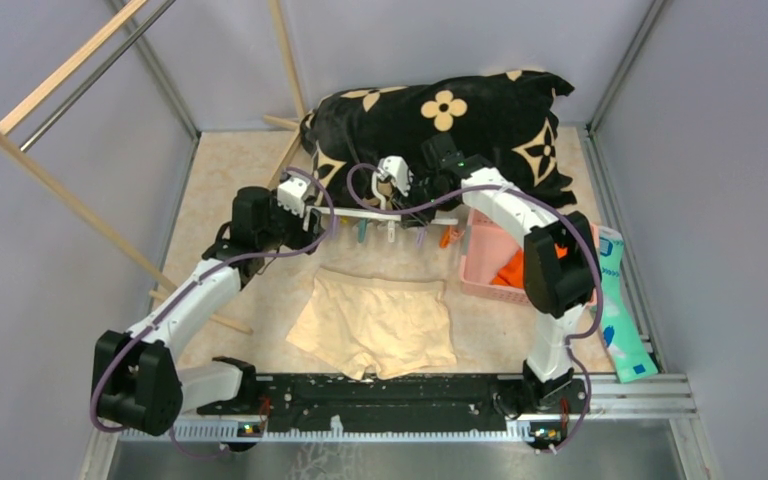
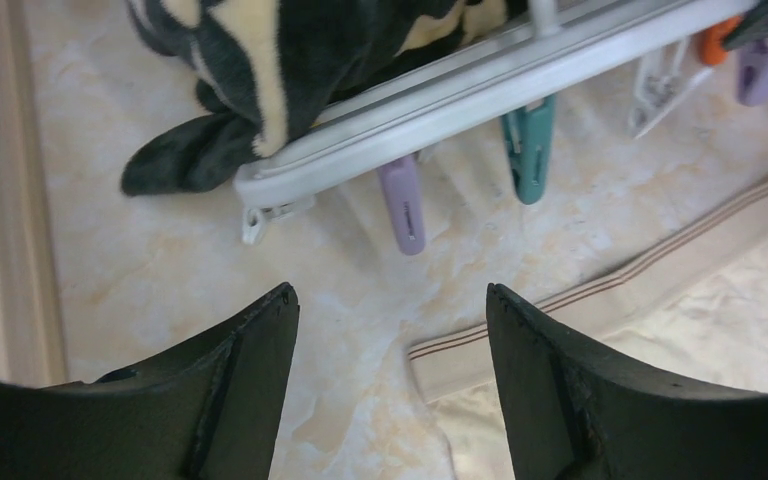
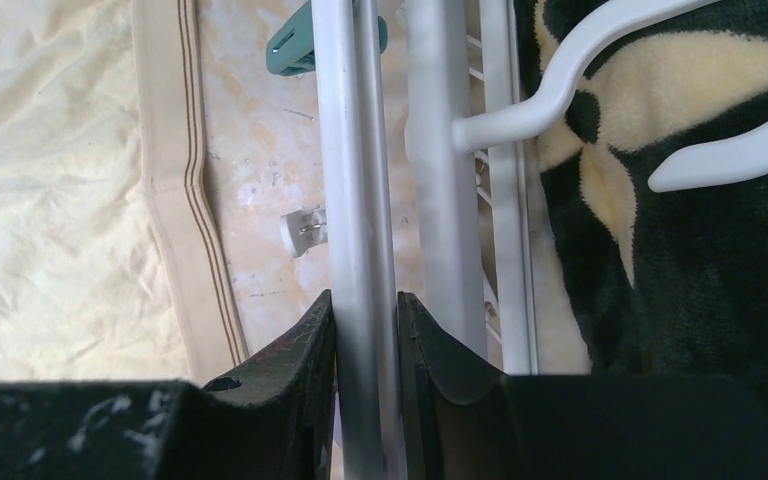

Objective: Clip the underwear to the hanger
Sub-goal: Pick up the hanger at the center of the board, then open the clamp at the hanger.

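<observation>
The cream underwear [image 1: 375, 325] lies flat on the table, its striped waistband [image 2: 600, 300] facing the hanger. The white hanger [image 1: 380, 213] is raised just behind it, with purple [image 2: 403, 205] and teal [image 2: 530, 150] clips dangling from its bar [image 2: 460, 95]. My right gripper [image 3: 365, 300] is shut on one of the hanger's bars [image 3: 355, 150], near the curved hook [image 3: 600, 60]. My left gripper [image 2: 390, 300] is open and holds nothing. It hovers over bare table at the waistband's left corner, just short of the hanger's left end. In the top view, the left gripper [image 1: 303, 203] and right gripper [image 1: 397, 185] sit along the hanger.
A black blanket with cream flowers [image 1: 440, 120] lies bunched behind the hanger, touching it. A pink basket [image 1: 484, 262] holding orange cloth [image 1: 512, 270] stands at the right, with a teal-and-white packet [image 1: 620, 310] beyond it. A wooden rack [image 1: 60, 170] leans at the far left.
</observation>
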